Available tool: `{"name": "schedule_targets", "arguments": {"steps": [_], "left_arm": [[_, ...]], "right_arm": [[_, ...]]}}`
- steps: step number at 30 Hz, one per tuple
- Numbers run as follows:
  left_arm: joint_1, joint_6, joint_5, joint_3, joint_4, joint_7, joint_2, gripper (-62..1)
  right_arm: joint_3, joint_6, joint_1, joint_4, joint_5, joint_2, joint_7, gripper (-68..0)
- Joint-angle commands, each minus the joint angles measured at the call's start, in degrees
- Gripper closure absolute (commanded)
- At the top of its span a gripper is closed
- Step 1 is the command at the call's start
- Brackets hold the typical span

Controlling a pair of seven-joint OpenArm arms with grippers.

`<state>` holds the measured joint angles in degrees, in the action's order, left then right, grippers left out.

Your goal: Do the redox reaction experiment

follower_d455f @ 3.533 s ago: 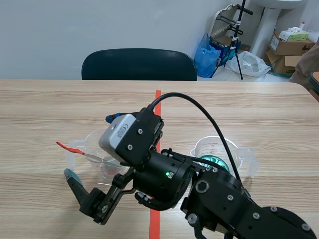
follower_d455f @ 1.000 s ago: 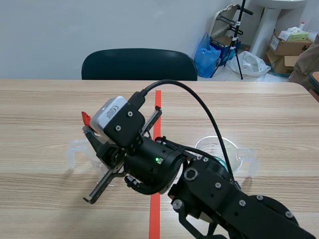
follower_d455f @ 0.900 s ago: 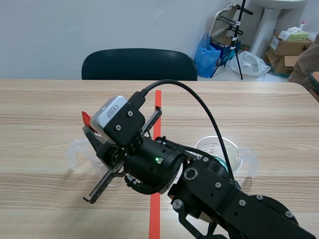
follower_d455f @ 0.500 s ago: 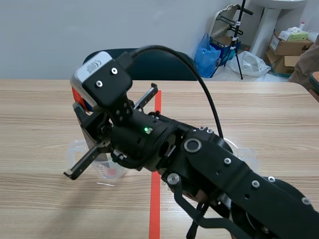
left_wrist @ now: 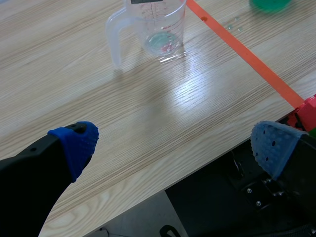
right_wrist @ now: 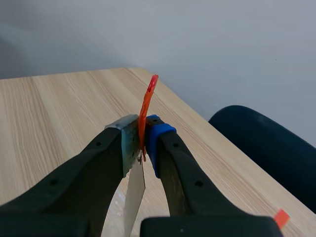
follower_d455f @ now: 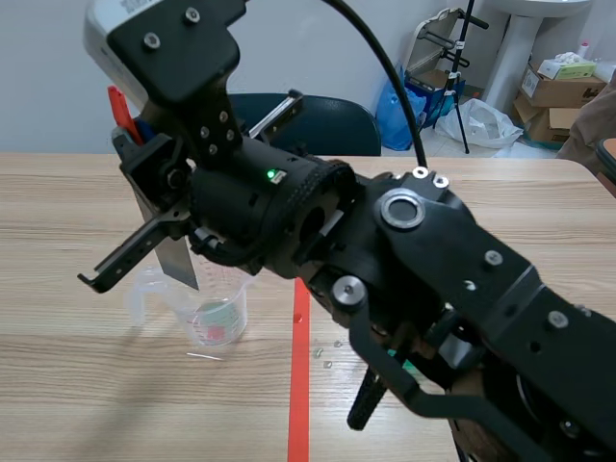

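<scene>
Holding nothing in the wide-open left gripper (left_wrist: pixel 174 144), low near the table's edge. Pinching a metal strip (follower_d455f: pixel 179 260) by its red tab (right_wrist: pixel 146 106) in the closed right gripper (right_wrist: pixel 139 140), raised over the clear beaker (follower_d455f: pixel 204 308) just left of the tape line (follower_d455f: pixel 298 385). Keep lifting the strip up out of the beaker, and avoid scraping the rim or tipping the beaker.

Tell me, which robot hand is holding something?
The right gripper: it is shut on a metal strip with a red end. The left gripper is open, gripping nothing.
</scene>
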<state>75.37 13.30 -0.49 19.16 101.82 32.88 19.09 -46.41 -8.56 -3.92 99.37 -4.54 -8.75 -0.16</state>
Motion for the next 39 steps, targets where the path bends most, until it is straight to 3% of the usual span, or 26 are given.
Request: {"name": "schedule_targets", "arguments": {"steps": [1, 14, 39], "left_arm": [[0.1, -0.1, -0.5, -0.1, 0.8, 0.7, -0.2, -62.3], [0.1, -0.1, -0.5, -0.1, 0.8, 0.6, -0.2, -62.3], [0.1, -0.1, -0.5, -0.1, 0.8, 0.6, -0.2, -62.3]], "right_arm": [[0.8, 0.2, -0.7, 2.1, -0.3, 0.4, -0.1, -1.3], [2.2, 0.2, -1.9, 5.7, -3.9, 0.7, -7.5, -1.3], [2.2, 0.2, -2.0, 5.7, -3.9, 0.7, -7.4, -1.3]]}}
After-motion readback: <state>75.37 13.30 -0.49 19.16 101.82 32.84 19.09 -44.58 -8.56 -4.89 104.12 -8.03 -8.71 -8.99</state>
